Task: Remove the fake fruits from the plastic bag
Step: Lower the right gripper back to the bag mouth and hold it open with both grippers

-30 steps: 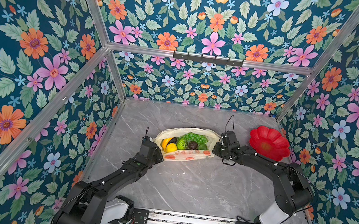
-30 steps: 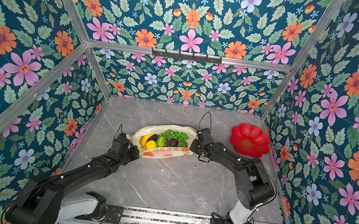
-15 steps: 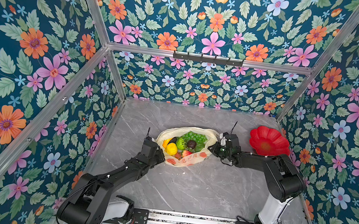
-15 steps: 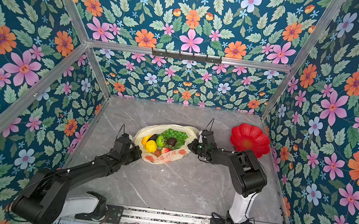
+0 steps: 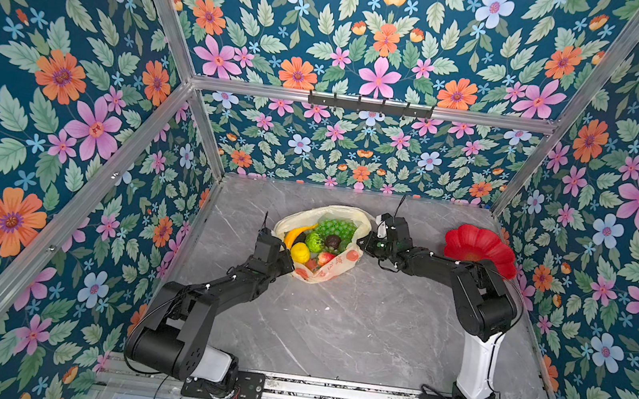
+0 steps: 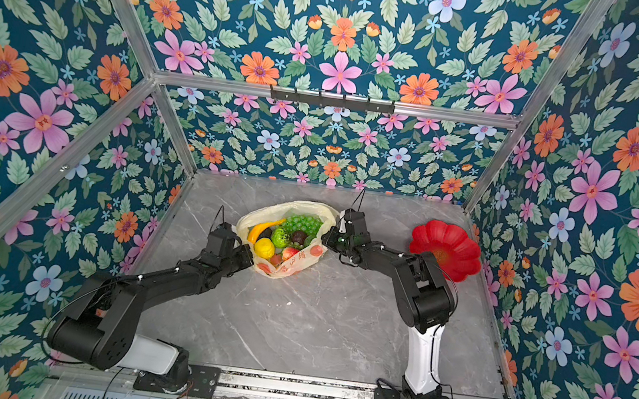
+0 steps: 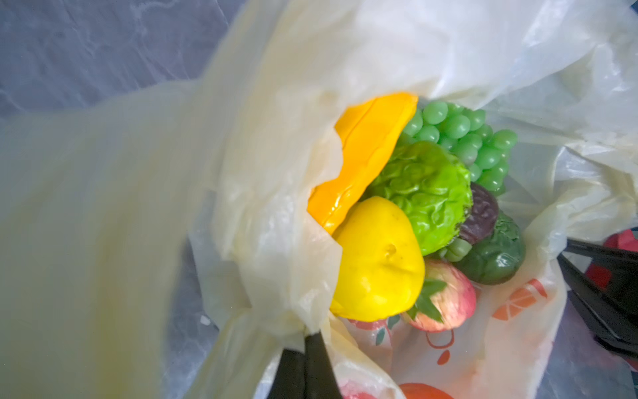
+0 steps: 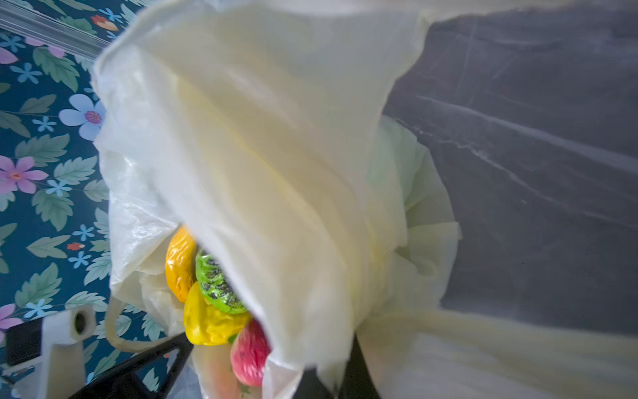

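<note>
The cream-yellow plastic bag (image 5: 326,272) (image 6: 293,267) sits mid-table, mouth open upward. Inside lie the fake fruits: a yellow banana (image 5: 297,233), green grapes (image 5: 337,228), a bumpy lime-green ball (image 7: 424,193), a lemon (image 7: 376,262), a red apple (image 7: 445,300), a dark brown piece (image 7: 481,214) and a dark green one (image 7: 493,255). My left gripper (image 5: 289,264) (image 7: 310,336) is shut on the bag's left rim. My right gripper (image 5: 364,245) (image 8: 338,373) is shut on the bag's right rim (image 8: 276,155). Film hides most fruit in the right wrist view.
A red flower-shaped plate (image 5: 478,251) (image 6: 445,250) leans at the right wall, behind the right arm's elbow. Floral walls close the grey marble table (image 5: 334,328) on three sides. The arm bases stand on the front rail.
The right gripper has moved left and back with the rim it holds. The bag has narrowed and stands taller, with the fruits bunched together. The left gripper has moved back a little.
</note>
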You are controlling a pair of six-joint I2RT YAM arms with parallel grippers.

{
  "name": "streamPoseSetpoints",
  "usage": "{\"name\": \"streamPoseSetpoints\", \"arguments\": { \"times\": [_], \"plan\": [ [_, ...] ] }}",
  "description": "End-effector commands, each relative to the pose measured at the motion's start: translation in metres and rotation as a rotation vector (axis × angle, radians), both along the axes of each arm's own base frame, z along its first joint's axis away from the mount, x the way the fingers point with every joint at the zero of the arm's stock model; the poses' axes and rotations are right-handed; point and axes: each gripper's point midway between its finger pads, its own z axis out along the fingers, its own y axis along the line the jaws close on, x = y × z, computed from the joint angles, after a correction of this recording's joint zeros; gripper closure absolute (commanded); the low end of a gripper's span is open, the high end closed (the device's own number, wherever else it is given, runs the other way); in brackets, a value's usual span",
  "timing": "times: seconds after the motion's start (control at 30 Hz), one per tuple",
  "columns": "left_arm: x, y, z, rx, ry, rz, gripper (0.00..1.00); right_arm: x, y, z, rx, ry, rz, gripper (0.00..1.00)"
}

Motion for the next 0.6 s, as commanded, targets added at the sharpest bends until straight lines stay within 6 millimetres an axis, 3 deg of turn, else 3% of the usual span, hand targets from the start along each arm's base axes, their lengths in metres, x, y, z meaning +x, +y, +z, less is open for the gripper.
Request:
{"name": "streamPoseSetpoints", "arguments": {
  "times": [0.0, 0.1, 0.23, 0.33, 0.57],
  "plan": [
    [-0.003, -0.007, 0.002, 0.02, -0.027, -0.055, 1.0, -0.011, -0.015, -0.007, -0.097, 0.031, -0.015, 0.83],
    [-0.012, -0.009, -0.001, 0.035, -0.027, -0.075, 1.0, -0.025, -0.018, 0.0, -0.143, 0.031, -0.014, 0.48],
    [-0.02, -0.008, 0.001, 0.064, -0.045, -0.081, 1.0, -0.043, -0.021, 0.015, -0.248, 0.024, -0.063, 0.22],
    [-0.023, -0.006, 0.004, 0.077, -0.063, -0.091, 1.0, -0.052, -0.022, 0.016, -0.316, 0.046, -0.106, 0.15],
    [-0.024, -0.012, 0.004, 0.085, -0.08, -0.129, 1.0, -0.052, 0.003, 0.0, -0.386, 0.111, -0.071, 0.13]
  ]
}}
